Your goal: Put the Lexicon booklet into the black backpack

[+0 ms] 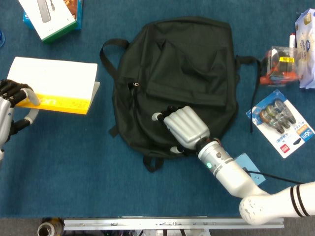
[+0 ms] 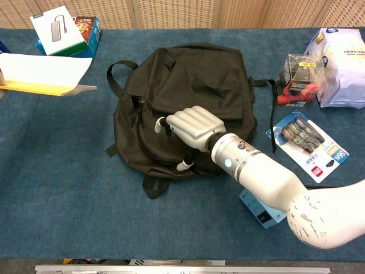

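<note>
Booklet: the booklet (image 1: 53,83), white with a yellow strip along its near edge, is at the far left of the table, well apart from the backpack and not yet in it. In the chest view its near edge looks lifted off the cloth.
Left hand: our left hand (image 1: 11,101) grasps the booklet's near left corner, dark fingers curled over the yellow strip and thumb below.
Right hand: our right hand (image 1: 183,127) rests palm down on the lower front of the backpack (image 1: 197,64), fingers curled toward the zipper seam. We cannot tell whether it has pinched any cloth or only presses on it.
Backpack: it lies flat, straps splayed, and we see no mouth open wide enough for a booklet.
Risk, opening: if our right hand only presses down, it pins the layers together and the bag stays closed when the booklet arrives.
Risk, grip: we hold the booklet by one corner, so the free end may sag, fan open or slip out on the way across.
Risk, path: the booklet's leading edge could catch on the shoulder strap (image 1: 109,55) that lies between the booklet and the bag.
Nearby: the small blue box (image 2: 261,210) stands beneath our raised right forearm, so a lower sweep of that arm would push it.
</note>
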{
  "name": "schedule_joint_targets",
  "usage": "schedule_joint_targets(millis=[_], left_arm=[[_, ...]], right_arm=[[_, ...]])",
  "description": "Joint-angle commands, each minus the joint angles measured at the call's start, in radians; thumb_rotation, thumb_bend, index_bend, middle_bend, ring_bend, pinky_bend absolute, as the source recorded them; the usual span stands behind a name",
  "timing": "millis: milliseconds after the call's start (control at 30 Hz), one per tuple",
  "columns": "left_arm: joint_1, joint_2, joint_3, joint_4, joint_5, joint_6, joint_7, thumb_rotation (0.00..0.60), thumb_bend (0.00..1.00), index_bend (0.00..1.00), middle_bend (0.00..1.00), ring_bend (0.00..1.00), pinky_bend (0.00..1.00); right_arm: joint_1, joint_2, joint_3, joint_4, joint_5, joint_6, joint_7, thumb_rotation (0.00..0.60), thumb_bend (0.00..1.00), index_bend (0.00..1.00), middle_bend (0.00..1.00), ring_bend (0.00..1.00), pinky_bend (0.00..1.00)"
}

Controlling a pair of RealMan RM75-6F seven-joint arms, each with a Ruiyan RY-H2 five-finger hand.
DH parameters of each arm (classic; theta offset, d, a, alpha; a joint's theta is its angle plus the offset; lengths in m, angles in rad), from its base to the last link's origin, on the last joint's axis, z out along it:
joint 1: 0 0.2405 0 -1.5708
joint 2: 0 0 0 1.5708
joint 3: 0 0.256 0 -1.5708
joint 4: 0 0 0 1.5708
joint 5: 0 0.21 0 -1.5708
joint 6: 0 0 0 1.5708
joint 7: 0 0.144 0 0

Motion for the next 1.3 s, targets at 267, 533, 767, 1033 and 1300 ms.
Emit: schedule_joint_targets(millis=[267,533,767,1033,1300], left_arm=[[-0.003,-0.004,-0.004,0.009,-0.001,-0.003,-0.006,0.6,0.32,0.65,0.62,0.49,0.41],[-0.007,-0.002,-0.006,0.005,-0.001,-0.008,-0.003,0.6,0.32,0.65,0.62,0.49,0.41],[-0.007,0.001,-0.003,0.009,0.0,-0.013,-0.009,0.6,0.32,0.65,0.62,0.49,0.41],[-0.014,0.015,-0.006,0.006,0.002,-0.015,-0.025,0.6,0.32,0.65,0.62,0.49,0.41],[-0.032,0.054,0.005,-0.003,0.018,-0.034,-0.105,0.6,0.32,0.65,0.62,0.49,0.42]], right_arm=[[0.03,0.015,0.046,0.043,0.054,0.005,0.012,0.6,0.34,0.26,0.35,0.25,0.44],[0.052,0.028,0.057,0.063,0.068,-0.01,0.027,0.6,0.66,0.42,0.43,0.37,0.59],[0.06,0.037,0.063,0.067,0.061,-0.005,0.054,0.6,0.89,0.63,0.57,0.54,0.74],[0.075,0.053,0.112,0.077,0.057,0.011,0.093,0.6,1.0,0.69,0.62,0.59,0.78],[0.101,0.066,0.198,0.102,0.053,0.038,0.138,0.6,1.0,0.69,0.62,0.59,0.79]])
